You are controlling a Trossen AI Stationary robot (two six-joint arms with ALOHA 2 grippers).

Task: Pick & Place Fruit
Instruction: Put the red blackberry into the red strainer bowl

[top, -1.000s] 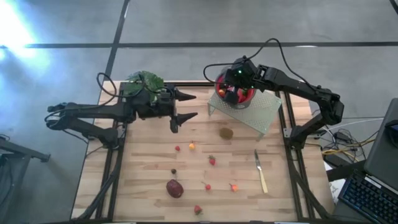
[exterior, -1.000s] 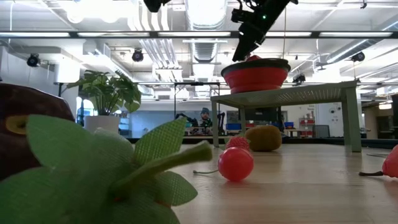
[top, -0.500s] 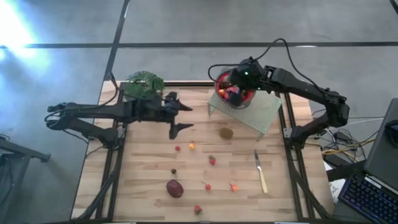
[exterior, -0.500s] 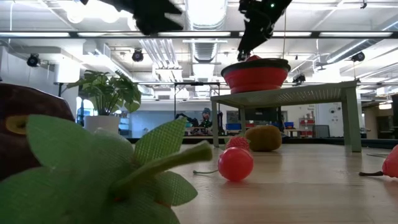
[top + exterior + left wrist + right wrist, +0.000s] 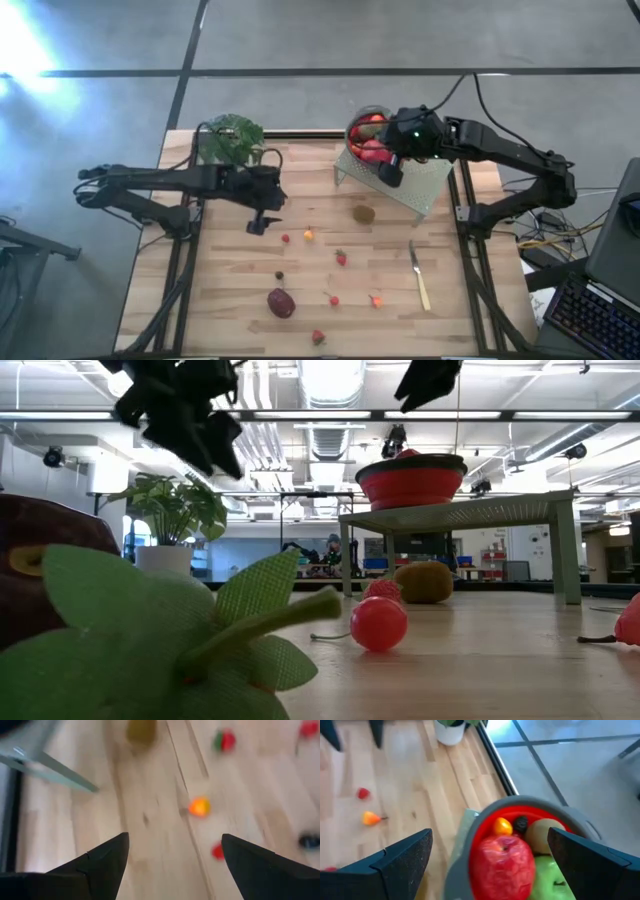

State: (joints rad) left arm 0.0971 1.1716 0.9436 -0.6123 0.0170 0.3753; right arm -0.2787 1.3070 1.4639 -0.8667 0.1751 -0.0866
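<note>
My left gripper (image 5: 262, 218) is open and empty, pointing down above the table's middle left. In its wrist view (image 5: 175, 837) a small orange fruit (image 5: 199, 806) and a tiny red one (image 5: 218, 851) lie below and ahead of it. My right gripper (image 5: 392, 172) is open and empty above the grey stand (image 5: 425, 185), just beside the red bowl (image 5: 352, 140). The bowl holds a red apple (image 5: 502, 860), a green apple (image 5: 551, 876), a kiwi (image 5: 545, 832) and a small orange fruit (image 5: 503, 826). Loose on the table lie a kiwi (image 5: 364, 213), a maroon plum (image 5: 281, 302) and strawberries (image 5: 341, 258).
A potted plant (image 5: 232, 135) stands at the far left of the table. A slim knife (image 5: 419, 275) lies near the right side. The bowl sits on the raised perforated stand, whose legs (image 5: 562, 555) rest on the wood. More small fruit (image 5: 334, 299) lies toward the near edge.
My left gripper has swung from pointing toward the table's right edge to pointing down, moving toward the left and near edges and lower. My right gripper has drawn back from over the bowl toward the near and right edges and has risen.
</note>
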